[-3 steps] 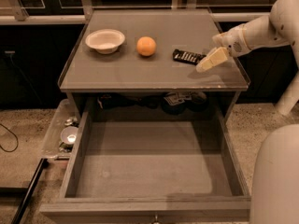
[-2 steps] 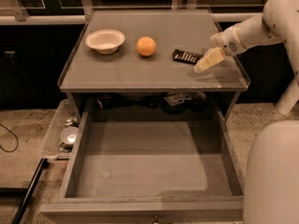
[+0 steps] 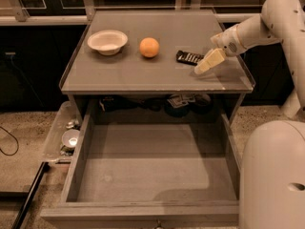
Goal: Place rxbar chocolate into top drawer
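**Jaws open, gripper beside the bar**

The jaws of the gripper (image 3: 200, 69) are open. The top drawer (image 3: 157, 175) stands pulled out at 6 o'clock of the cabinet top (image 3: 157, 78). On that top lie a white bowl (image 3: 107, 41), an orange (image 3: 149, 47) at its 3 o'clock, then the rxbar chocolate (image 3: 189, 57) at the orange's 3 o'clock. The gripper sits just beside the bar, at its 4 o'clock.

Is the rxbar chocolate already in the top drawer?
No, the rxbar chocolate lies on the cabinet top right of the orange, with the gripper close beside it, above the open top drawer.
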Motion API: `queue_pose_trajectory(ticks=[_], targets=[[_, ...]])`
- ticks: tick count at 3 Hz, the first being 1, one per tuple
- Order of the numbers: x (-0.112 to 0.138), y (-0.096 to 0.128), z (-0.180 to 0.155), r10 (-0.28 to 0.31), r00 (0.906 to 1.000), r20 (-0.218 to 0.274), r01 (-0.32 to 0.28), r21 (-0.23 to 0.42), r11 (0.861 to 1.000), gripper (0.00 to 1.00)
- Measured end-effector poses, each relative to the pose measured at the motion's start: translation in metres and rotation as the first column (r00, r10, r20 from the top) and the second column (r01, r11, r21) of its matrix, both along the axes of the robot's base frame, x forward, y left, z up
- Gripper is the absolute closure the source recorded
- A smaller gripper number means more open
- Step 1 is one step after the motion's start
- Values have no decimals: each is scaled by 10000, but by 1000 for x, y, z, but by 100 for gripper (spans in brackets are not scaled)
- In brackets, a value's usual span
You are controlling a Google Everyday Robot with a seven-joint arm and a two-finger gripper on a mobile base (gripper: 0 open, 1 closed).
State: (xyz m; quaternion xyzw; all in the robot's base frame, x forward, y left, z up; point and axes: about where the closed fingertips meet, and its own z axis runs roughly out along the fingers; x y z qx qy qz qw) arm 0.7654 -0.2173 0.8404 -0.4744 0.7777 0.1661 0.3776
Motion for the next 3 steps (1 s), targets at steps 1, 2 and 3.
queue_pose_trajectory(ticks=[1, 2, 3], targets=[[3, 8, 0, 229, 9997, -81, -228, 205, 9995, 0], [4, 17, -5, 456, 9984, -341, -449, 212, 9988, 0], [5, 22, -12, 599, 9964, -606, -590, 164, 9981, 0]])
